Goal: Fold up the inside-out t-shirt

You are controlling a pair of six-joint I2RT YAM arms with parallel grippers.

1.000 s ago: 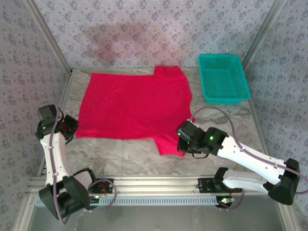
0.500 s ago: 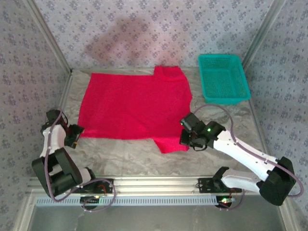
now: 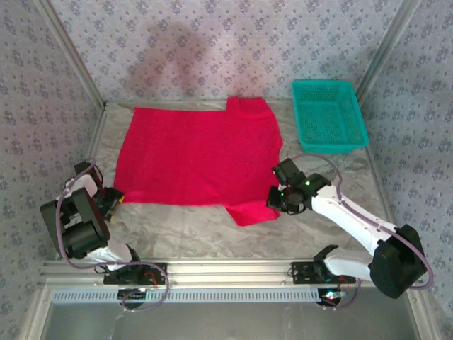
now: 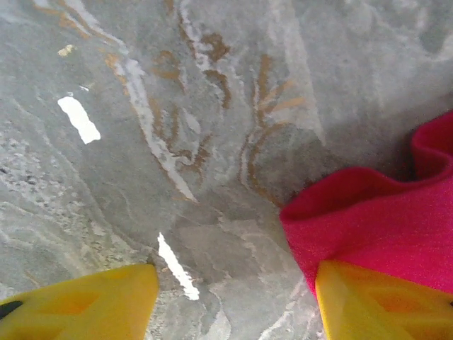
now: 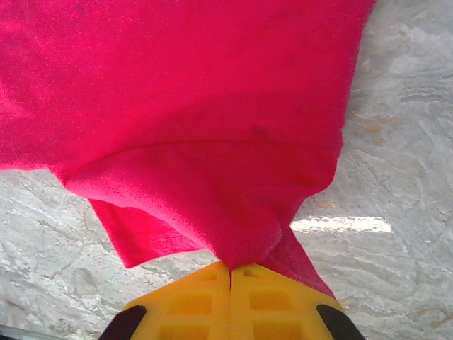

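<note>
Your red t-shirt [image 3: 195, 156] lies spread flat over the middle of the counter [image 3: 184, 223]. Its soft knit cloth reaches from near the left edge to just short of the teal mesh basket [image 3: 328, 113] in the far right corner. The counter is a grey marbled sheet, slightly wrinkled, with brownish veins. Your right jaws are closed on the shirt's near sleeve: the two yellow moulded fingers [image 5: 191, 304] meet, with a pinch of red cloth drawn up between them into a puckered fold. Your left jaws stand apart by the shirt's near left corner, holding nothing. Bare counter shows between their yellow fingers [image 4: 78, 304], and the shirt's wavy hem reaches the one on the shirt's side.
</note>
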